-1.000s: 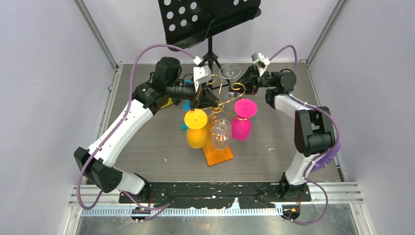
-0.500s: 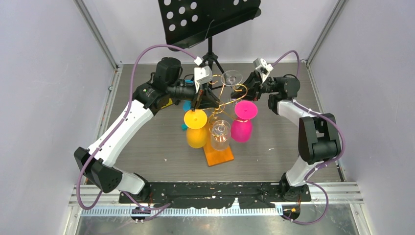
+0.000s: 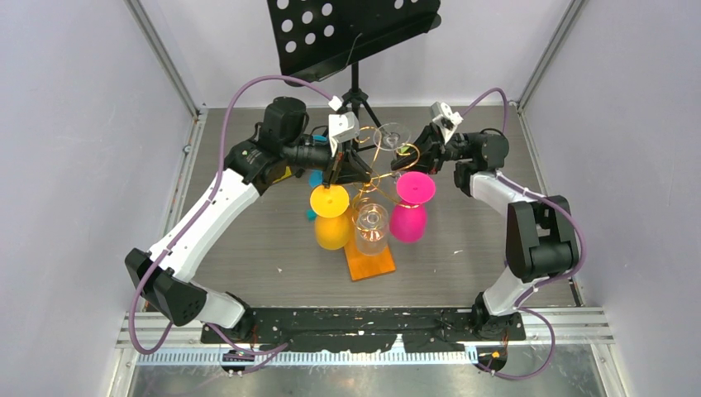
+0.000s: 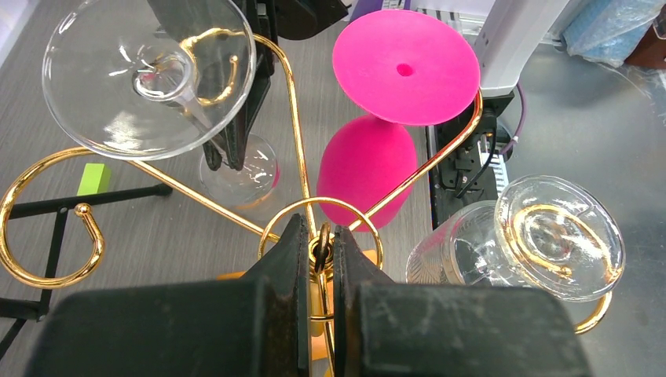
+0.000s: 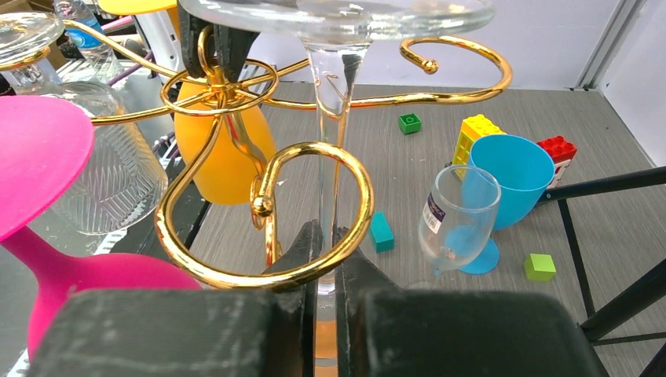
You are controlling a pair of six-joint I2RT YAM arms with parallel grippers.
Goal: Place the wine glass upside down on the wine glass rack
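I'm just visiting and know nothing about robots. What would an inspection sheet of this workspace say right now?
Surface: grey wood-grain table.
Job's things: gold wine glass rack on an orange base; clear wine glass upside down, stem at a loop arm; yellow glass, pink glass and ribbed clear glass hanging.
Clutter: blue cup, toy bricks, small labelled glass.
Grippers: left gripper shut on the rack's centre; right gripper shut on the wine glass stem.
Cables: purple cables along both arms.
Surroundings: black music stand, pale walls.
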